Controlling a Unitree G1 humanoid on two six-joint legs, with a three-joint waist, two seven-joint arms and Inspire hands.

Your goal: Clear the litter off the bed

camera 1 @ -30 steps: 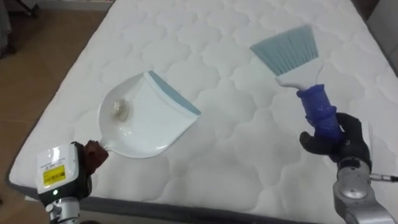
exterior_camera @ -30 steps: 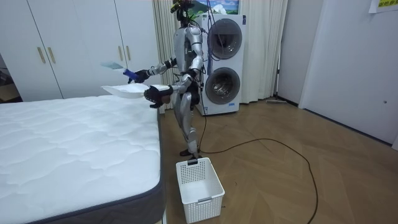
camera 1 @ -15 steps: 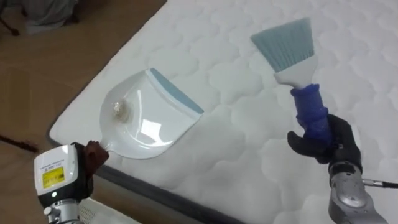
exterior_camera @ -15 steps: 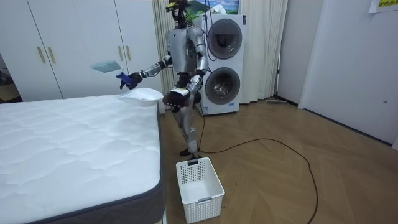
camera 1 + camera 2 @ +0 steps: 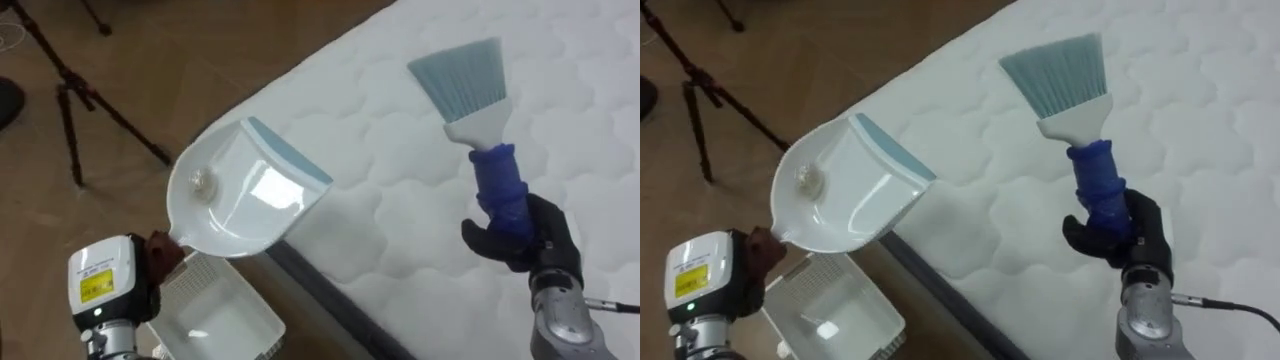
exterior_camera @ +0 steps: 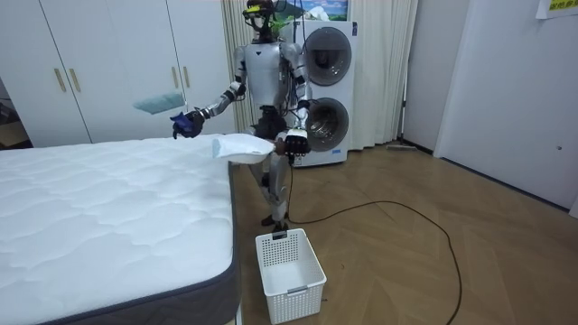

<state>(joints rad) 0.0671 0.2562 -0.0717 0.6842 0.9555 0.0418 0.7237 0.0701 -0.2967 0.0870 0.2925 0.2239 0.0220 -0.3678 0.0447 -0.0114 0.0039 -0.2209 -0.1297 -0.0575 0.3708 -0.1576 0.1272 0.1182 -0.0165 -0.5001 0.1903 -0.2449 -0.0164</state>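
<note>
Holding the dustpan (image 5: 245,195) out past the bed's (image 5: 400,215) edge, with the basket (image 5: 215,320) standing on the floor.
The left hand (image 5: 160,250) is gripping its handle, a pale scrap (image 5: 203,181) lying inside; the right hand (image 5: 525,235) is clasping the brush (image 5: 480,125) over the bed.

The white plastic dustpan with a pale blue lip (image 5: 245,205) hangs across the near left edge of the white quilted mattress (image 5: 590,120), its rear out over the white slatted plastic basket (image 5: 255,305) on the wooden floor (image 5: 200,60). A small crumpled scrap (image 5: 201,181) lies in the pan's rear, by the handle in the left hand (image 5: 163,252). Rightward, above the mattress, the blue-handled brush with pale bristles (image 5: 470,90) rises from the right hand (image 5: 525,235). A black tripod (image 5: 75,110) stands far left.
</note>
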